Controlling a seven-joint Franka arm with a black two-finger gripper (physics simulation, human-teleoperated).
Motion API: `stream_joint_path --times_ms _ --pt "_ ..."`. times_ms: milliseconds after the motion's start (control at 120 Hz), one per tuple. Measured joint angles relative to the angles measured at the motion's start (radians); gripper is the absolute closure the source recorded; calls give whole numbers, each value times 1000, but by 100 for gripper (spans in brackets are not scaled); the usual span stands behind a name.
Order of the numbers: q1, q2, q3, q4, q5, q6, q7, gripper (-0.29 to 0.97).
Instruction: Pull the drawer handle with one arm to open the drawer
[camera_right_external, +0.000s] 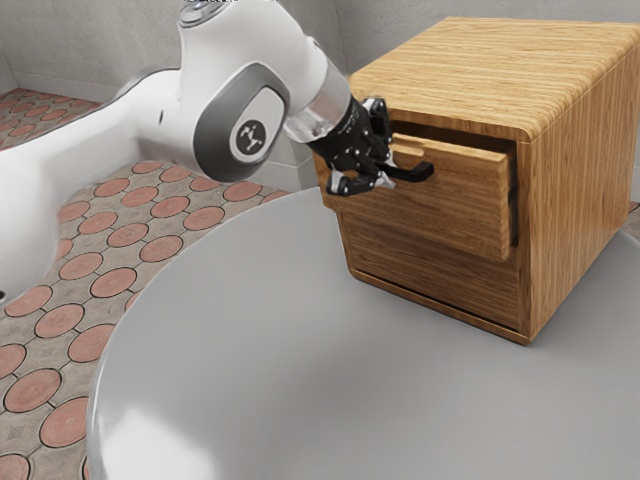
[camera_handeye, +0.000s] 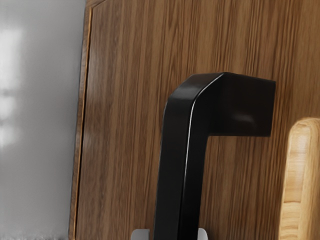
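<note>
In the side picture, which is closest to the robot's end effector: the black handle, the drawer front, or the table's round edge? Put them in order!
1. The black handle: gripped by the end effector.
2. The drawer front: just behind the handle, pulled out a little.
3. The table's round edge: far down at the exterior view's lower left.

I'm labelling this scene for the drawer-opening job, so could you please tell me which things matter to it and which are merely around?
Part of the job:
- drawer, standing partly out
- its black handle
- gripper, shut on that handle

Just around:
- wooden cabinet housing the drawer
- round grey table under it
- tiled floor
</note>
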Motion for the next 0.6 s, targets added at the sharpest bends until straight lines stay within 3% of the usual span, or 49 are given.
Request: stream_joint_path --times_ms 600 --pt "3 -235 -5 -276 -14 -17 -3 78"
